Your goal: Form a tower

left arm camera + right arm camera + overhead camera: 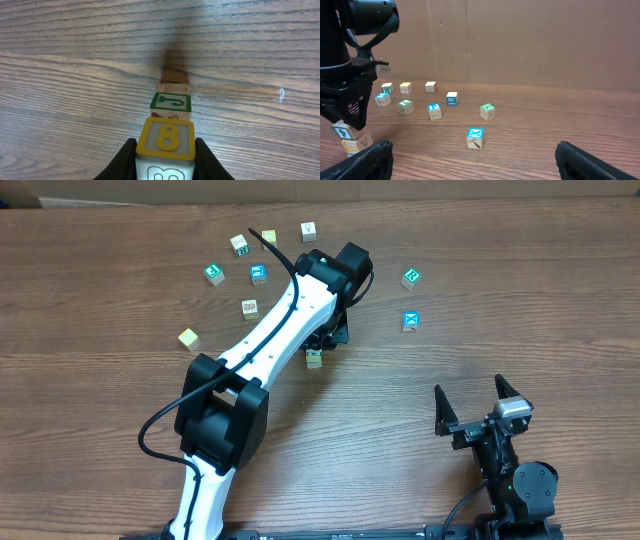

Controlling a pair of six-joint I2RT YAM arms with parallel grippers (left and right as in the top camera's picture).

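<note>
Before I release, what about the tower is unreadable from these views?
- Overhead: left arm partly covers the tower; height hidden.
- Left wrist: yellow 8 cube masks whether it touches the tower.
- Right wrist: that camera's own finger hides the tower's base.

Small loose cubes [249, 308] lie scattered on the wooden table [100, 430], before a cardboard wall [520, 40].
</note>
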